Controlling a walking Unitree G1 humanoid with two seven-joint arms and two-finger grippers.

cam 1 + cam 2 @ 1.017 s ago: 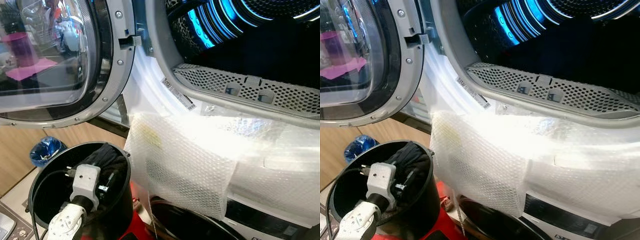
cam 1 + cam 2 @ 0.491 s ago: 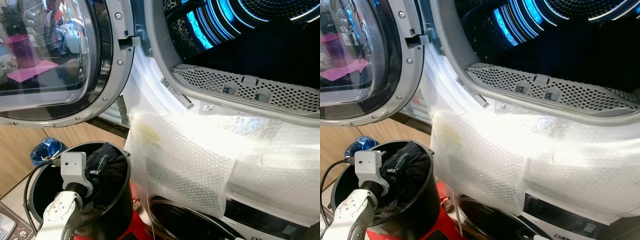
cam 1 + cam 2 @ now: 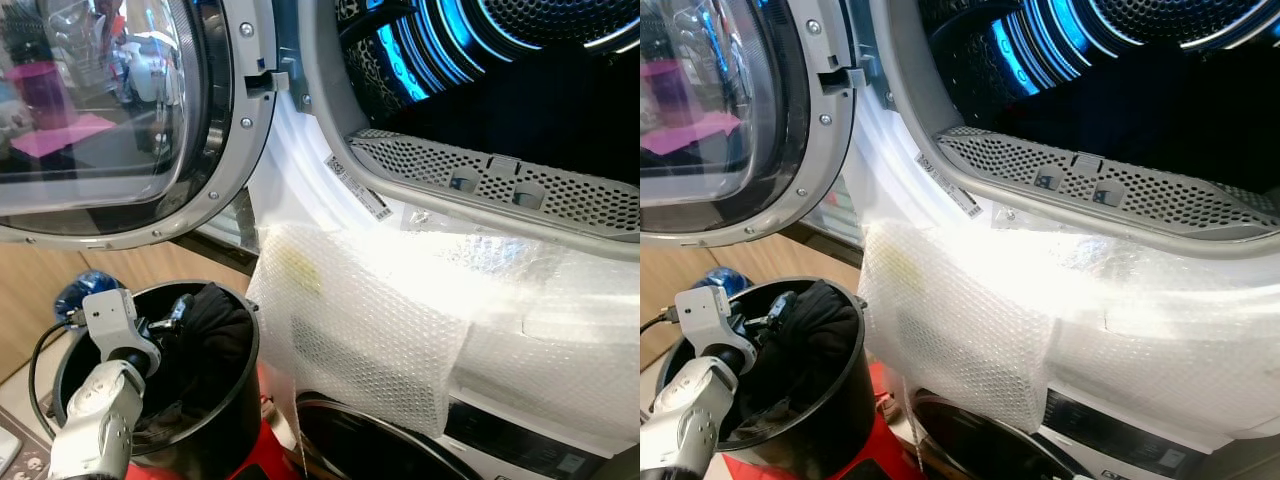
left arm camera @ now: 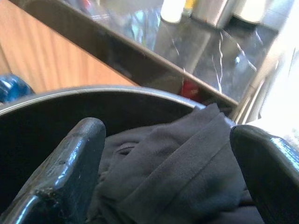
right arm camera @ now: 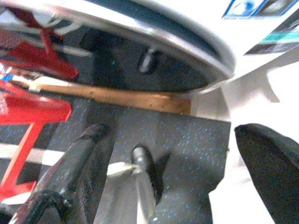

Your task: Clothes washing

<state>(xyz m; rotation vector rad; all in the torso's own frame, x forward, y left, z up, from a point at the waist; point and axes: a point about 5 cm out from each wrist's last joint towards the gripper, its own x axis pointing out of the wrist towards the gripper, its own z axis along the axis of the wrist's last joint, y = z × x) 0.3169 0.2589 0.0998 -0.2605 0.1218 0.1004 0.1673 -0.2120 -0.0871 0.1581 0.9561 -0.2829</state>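
A black bucket (image 3: 246,335) at the lower left holds dark grey clothes (image 3: 215,330). My left gripper (image 3: 172,312) reaches into the bucket from its left side, just above the clothes. In the left wrist view the left gripper (image 4: 170,135) is open, and the folded dark garment (image 4: 187,172) lies between and beyond its fingers, untouched. The machine's drum (image 3: 520,80) stands open at the upper right, lit blue inside. Its round glass door (image 3: 110,110) is swung open to the left. My right gripper (image 5: 177,163) hangs open over the floor.
Bubble wrap (image 3: 380,320) covers the machine's front below the perforated grille (image 3: 500,185). A second round door (image 3: 380,440) sits lower down. A blue bag (image 3: 72,292) lies behind the bucket, against a wooden cabinet front. A red frame (image 5: 32,107) stands on the dark speckled mat (image 5: 187,140).
My left arm has swung left inside the bucket, from over its middle to its left rim. The clothes stay in the bucket.
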